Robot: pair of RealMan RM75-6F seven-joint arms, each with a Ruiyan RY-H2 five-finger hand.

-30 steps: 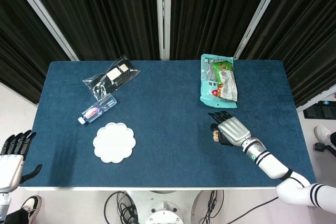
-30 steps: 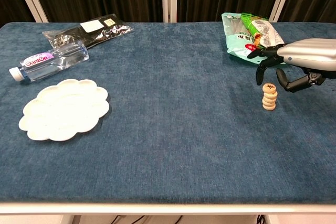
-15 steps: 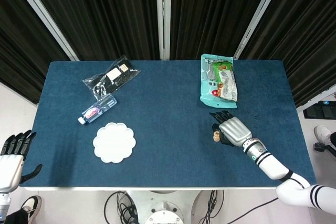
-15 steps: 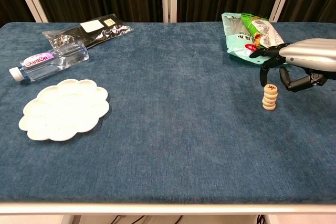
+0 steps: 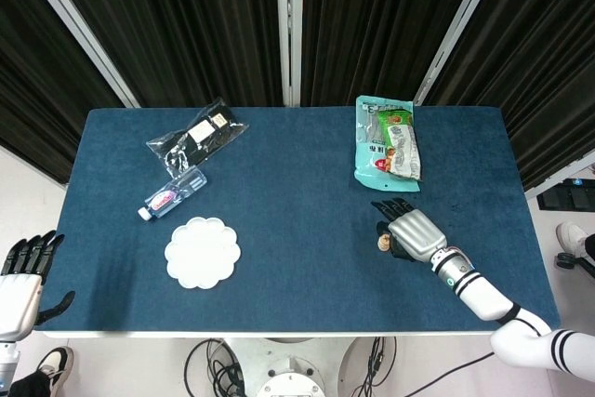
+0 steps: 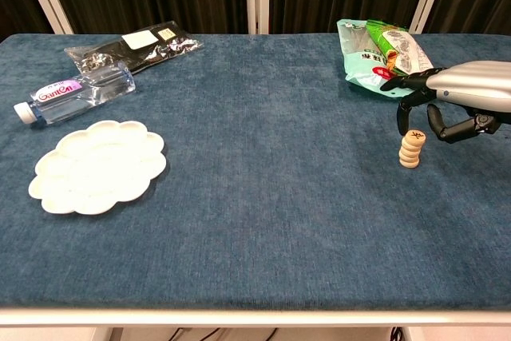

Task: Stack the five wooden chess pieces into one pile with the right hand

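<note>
While I watch the chest view, my right hand (image 6: 457,100) hovers just behind the pile (image 6: 410,148), fingers apart and curved, grasping nothing. I see the pile upright on the table (image 6: 263,197), near the right edge, with snack bags (image 6: 383,55) behind it. Much bare cloth lies toward the plate (image 6: 98,167) and bottle (image 6: 70,95). My left hand (image 5: 22,284) hangs released off the left edge.

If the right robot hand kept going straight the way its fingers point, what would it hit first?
Probably the snack bags. In the head view the right robot hand points up-table toward them, with bare cloth between. The pile of chess pieces sits just beside its fingertips, so it might be brushed; depth is unclear.
</note>
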